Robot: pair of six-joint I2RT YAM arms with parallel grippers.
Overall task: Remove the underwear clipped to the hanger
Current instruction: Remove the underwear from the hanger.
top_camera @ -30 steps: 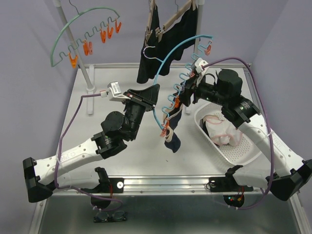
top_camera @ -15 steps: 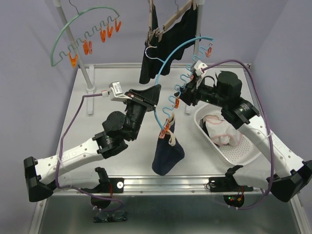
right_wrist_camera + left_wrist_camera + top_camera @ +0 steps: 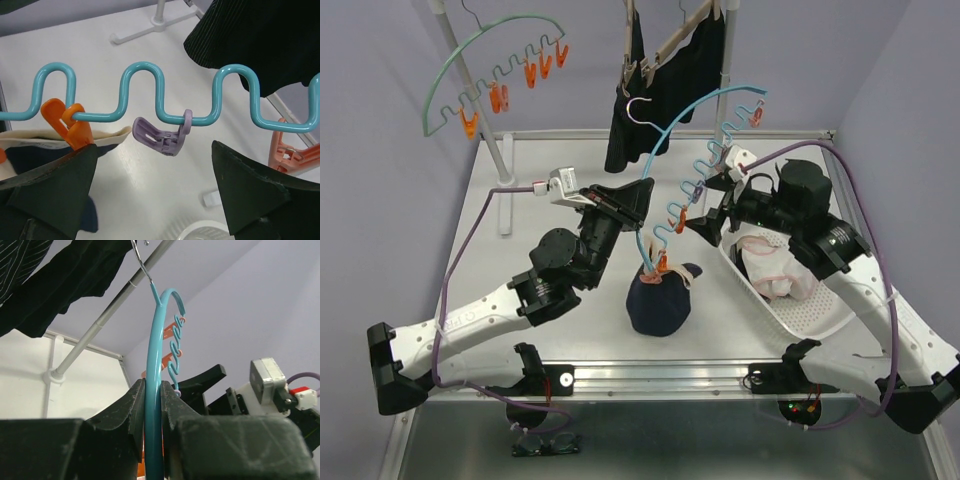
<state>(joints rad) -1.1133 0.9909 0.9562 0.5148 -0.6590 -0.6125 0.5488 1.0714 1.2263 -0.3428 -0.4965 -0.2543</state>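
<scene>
My left gripper (image 3: 638, 200) is shut on the teal hanger (image 3: 692, 120), whose rod (image 3: 153, 390) stands pinched between the fingers (image 3: 131, 415). A navy underwear with a beige waistband (image 3: 660, 302) hangs bunched above the table, still held by an orange clip (image 3: 661, 265) at the hanger's low end. In the right wrist view that clip (image 3: 70, 125) grips the waistband (image 3: 107, 135), and a purple clip (image 3: 162, 137) hangs empty on the wavy bar (image 3: 145, 70). My right gripper (image 3: 155, 185) is open just below it, holding nothing.
Black garments (image 3: 660, 80) hang from wooden hangers on the rack's rail. A green hanger (image 3: 490, 60) with orange clips hangs at the back left. A white basket (image 3: 800, 320) at the right holds a pale pink-white garment (image 3: 770, 270). The rack's foot (image 3: 506, 183) stands at the back left.
The navy underwear came free along the hanger, swung down from the lowest orange clip and now hangs above the table. My right gripper opened wide and drew back from the hanger.
</scene>
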